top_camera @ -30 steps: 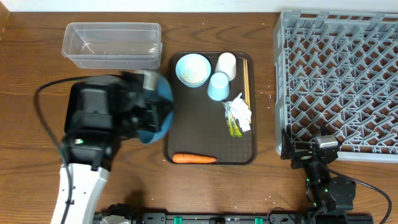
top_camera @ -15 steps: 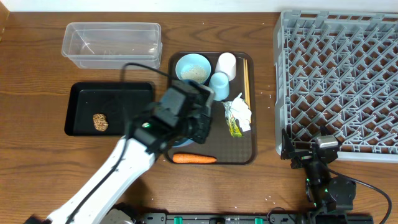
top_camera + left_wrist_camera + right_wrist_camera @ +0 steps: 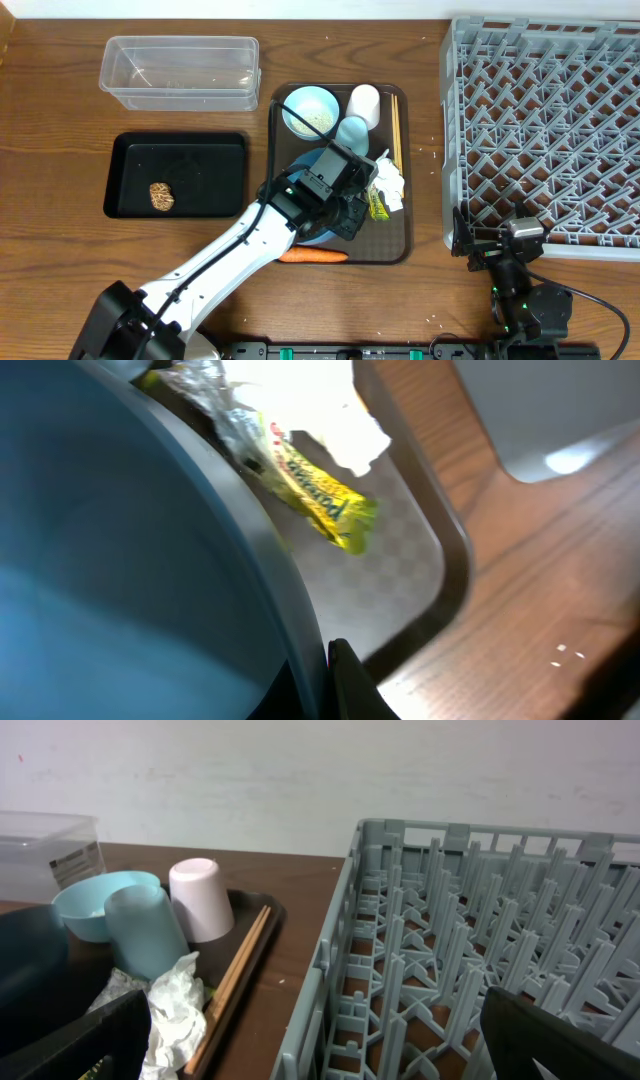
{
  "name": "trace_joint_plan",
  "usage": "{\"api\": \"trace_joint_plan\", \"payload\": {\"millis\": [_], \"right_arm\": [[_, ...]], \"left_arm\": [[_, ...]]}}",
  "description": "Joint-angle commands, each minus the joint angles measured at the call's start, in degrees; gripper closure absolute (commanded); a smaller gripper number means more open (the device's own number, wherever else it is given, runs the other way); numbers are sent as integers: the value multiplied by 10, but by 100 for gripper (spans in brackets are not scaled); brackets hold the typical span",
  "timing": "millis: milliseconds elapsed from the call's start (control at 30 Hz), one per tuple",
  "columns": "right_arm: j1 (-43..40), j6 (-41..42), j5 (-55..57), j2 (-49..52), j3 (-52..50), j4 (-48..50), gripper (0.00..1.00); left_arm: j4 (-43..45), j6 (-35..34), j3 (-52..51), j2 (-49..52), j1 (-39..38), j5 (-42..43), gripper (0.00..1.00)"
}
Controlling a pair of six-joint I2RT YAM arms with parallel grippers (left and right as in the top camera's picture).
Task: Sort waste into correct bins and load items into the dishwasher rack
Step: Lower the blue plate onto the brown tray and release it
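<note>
The left end effector (image 3: 343,200) is closed on the rim of the large dark blue dish (image 3: 316,238), with its arm reaching in from the near-left corner of the table (image 3: 60,250). The left wrist view shows a dark finger (image 3: 348,682) pressed against the dish's grey edge. The dish sits over the middle of the brown serving tray (image 3: 402,248), between the small light blue bowl (image 3: 310,108) on the far side and the orange carrot (image 3: 312,255) on the near side; whether it touches the tray cannot be told.

The bowl has a few white rice grains (image 3: 318,121) in it. Just beside it are the white cup (image 3: 365,103) and the light blue cup (image 3: 353,133), both upside down. The wooden chopsticks (image 3: 395,125) lie along the tray's right edge. Crumpled white paper (image 3: 391,180) and a yellow-green wrapper (image 3: 378,207) lie just right of the dish.

Left of the tray, the shallow black tray (image 3: 190,170) holds 1 small brown food lump (image 3: 161,196). The clear plastic tub (image 3: 180,72) stands behind it.

The right end effector (image 3: 492,245) is wide open and grips nothing, low at the near-left corner of the grey dishwasher rack (image 3: 550,130), which holds no dishes
</note>
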Motion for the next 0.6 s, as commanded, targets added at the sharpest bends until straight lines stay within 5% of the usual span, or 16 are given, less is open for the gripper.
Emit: {"api": "trace_joint_plan", "payload": {"millis": [0,567], "right_arm": [[-9,-7,-3,-2,-1,-2,1],[-9,-7,-3,-1,-1,-2,1]], "left_arm": [[3,12,0,2,0,-50,94],[14,12,0,2,0,-94,94]]}}
